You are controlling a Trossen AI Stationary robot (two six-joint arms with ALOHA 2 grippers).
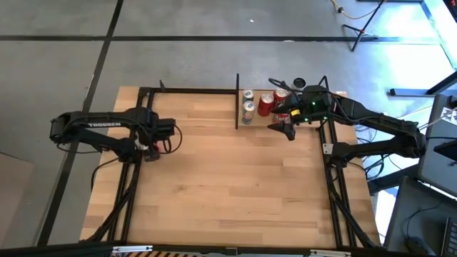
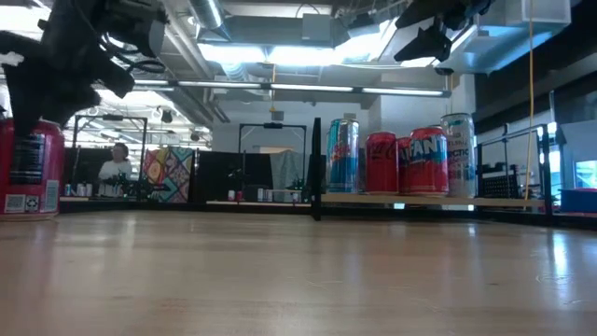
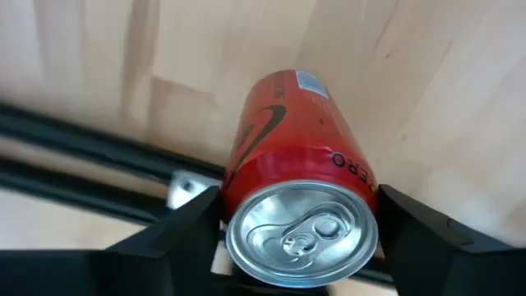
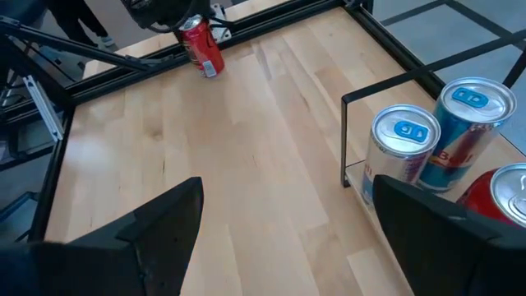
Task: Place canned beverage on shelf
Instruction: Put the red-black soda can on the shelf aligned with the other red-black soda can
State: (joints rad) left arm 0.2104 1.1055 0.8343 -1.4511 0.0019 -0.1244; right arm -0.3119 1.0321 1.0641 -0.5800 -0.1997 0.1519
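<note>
Standing upright at the table's 9 o'clock edge, a red can (image 3: 288, 164) is bracketed by the left gripper (image 1: 148, 151); its fingers (image 3: 177, 226) sit on both sides, but whether they press the can cannot be told. Toward 1 o'clock, the shelf (image 4: 362, 177) is seen holding two silver-blue cans (image 1: 248, 108) and red cans (image 1: 266, 105), all upright and close together. Above the shelf's right part the right gripper (image 1: 283, 127) is held with jaws spread wide, nothing between them.
</note>
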